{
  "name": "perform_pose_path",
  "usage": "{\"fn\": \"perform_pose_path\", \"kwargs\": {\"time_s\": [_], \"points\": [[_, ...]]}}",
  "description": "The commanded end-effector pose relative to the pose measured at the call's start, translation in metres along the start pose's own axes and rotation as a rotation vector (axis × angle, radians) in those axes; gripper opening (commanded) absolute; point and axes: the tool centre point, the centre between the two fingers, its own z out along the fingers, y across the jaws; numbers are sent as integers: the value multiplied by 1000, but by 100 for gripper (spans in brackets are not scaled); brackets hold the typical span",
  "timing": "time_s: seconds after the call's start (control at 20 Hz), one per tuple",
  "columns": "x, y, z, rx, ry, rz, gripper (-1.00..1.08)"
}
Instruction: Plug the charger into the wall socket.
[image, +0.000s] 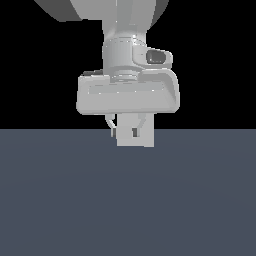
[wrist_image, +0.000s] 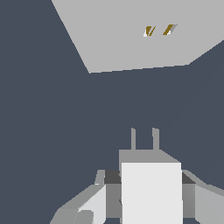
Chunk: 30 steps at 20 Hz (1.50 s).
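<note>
The gripper (wrist_image: 148, 192) is pinching the charger (wrist_image: 151, 192), its prongs pointing at the wall socket (wrist_image: 131, 39), still apart.

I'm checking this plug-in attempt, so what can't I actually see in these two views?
- Exterior view: the wall socket is partly hidden; the end effector covers most of the charger.
- Wrist view: the wall socket is cut off by the frame edge; hole depth unreadable.
- Wrist view: the charger runs off frame, hiding the grip contact.

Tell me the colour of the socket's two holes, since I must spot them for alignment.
Dark yellow, on the light grey wall socket; its holes show best in the wrist view.
</note>
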Motion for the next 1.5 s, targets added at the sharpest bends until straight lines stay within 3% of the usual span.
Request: {"fn": "perform_pose_path", "kwargs": {"time_s": [0.0, 1.0, 1.45], "points": [[7, 5, -3, 2, 0, -30, -100], [25, 13, -8, 4, -1, -85, -100], [52, 10, -6, 4, -1, -85, -100]]}}
